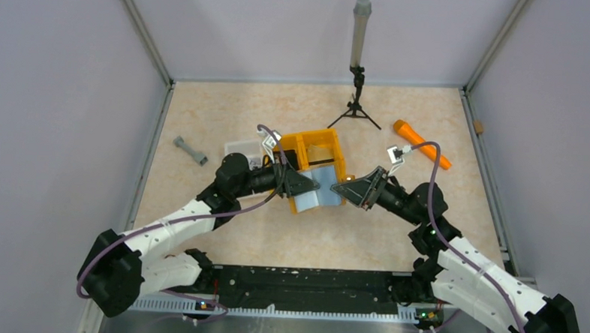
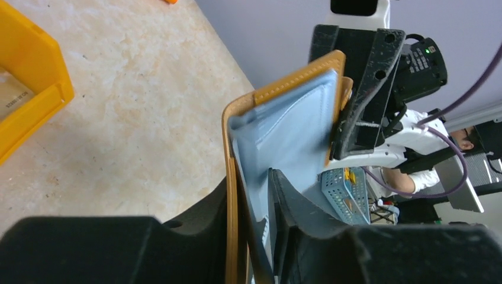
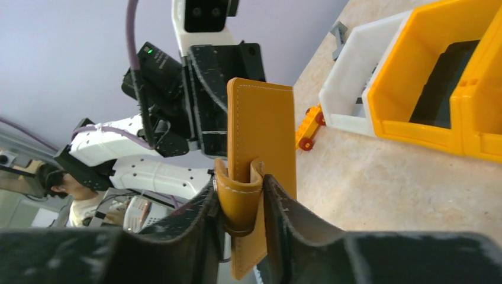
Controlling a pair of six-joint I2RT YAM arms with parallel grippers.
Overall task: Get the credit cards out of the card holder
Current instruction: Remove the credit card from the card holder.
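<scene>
Top external view: card holder's [image 1: 321,198] long axis runs between my tools; right tool [image 1: 337,189] clamps it, left tool clamps it too.

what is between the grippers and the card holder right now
Nothing visible. The left gripper and right gripper each clamp one flap of the card holder, which is spread open between them. No credit card shows clearly in its pale blue lining.
</scene>
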